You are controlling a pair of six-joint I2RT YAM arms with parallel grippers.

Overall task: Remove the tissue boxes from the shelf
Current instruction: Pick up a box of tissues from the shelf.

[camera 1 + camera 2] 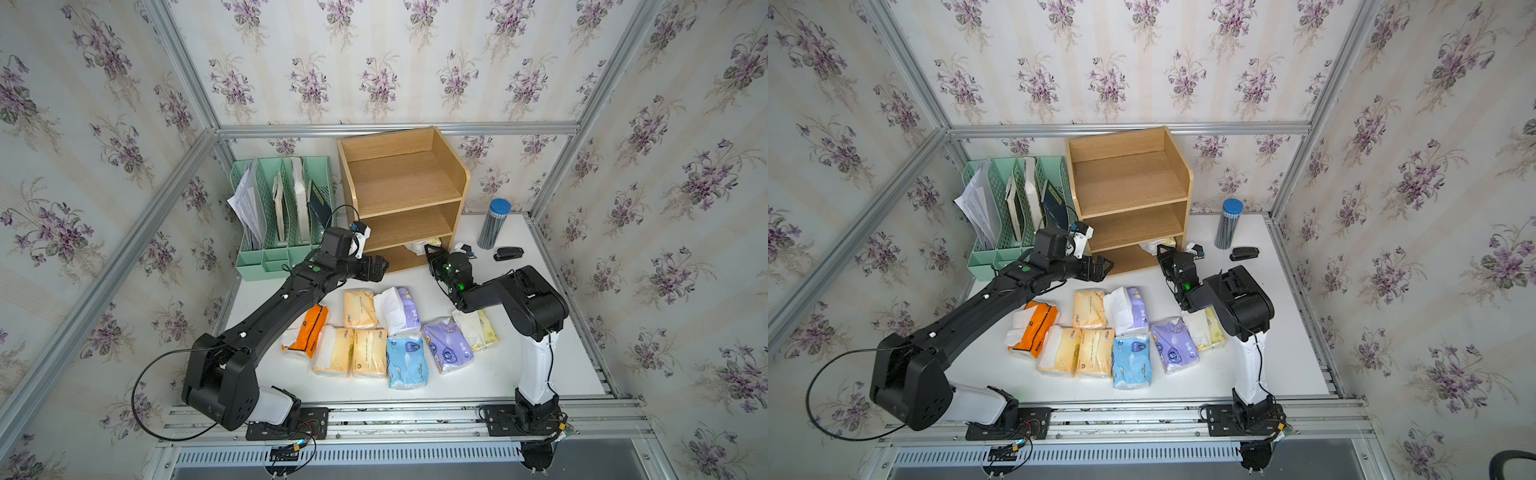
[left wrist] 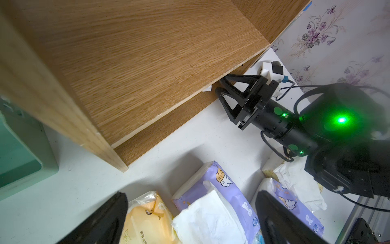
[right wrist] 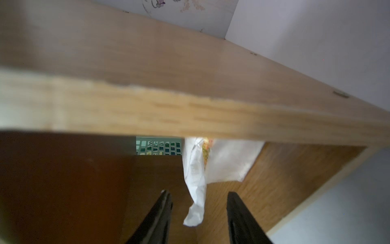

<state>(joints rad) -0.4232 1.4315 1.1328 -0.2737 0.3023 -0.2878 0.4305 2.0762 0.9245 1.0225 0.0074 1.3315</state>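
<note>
The wooden shelf (image 1: 401, 195) (image 1: 1129, 195) stands at the back of the table. Its two upper tiers are bare. One white-yellow tissue box (image 1: 424, 244) (image 3: 228, 160) lies on the bottom tier, with a loose tissue sheet (image 3: 195, 202) hanging out between my right gripper's fingers without touching them. My right gripper (image 1: 430, 251) (image 3: 198, 196) is open at that tier's mouth. My left gripper (image 1: 376, 268) (image 2: 191, 193) hovers wide open in front of the shelf's left side, holding nothing. Several tissue boxes lie on the table, among them orange (image 1: 309, 330), light blue (image 1: 407, 361) and purple (image 2: 223, 190).
A mint green file organizer (image 1: 282, 212) stands left of the shelf. A blue-capped striped cylinder (image 1: 494, 224) and a black stapler (image 1: 508, 253) sit to the shelf's right. The white table (image 1: 519, 365) ends at an aluminium rail in front.
</note>
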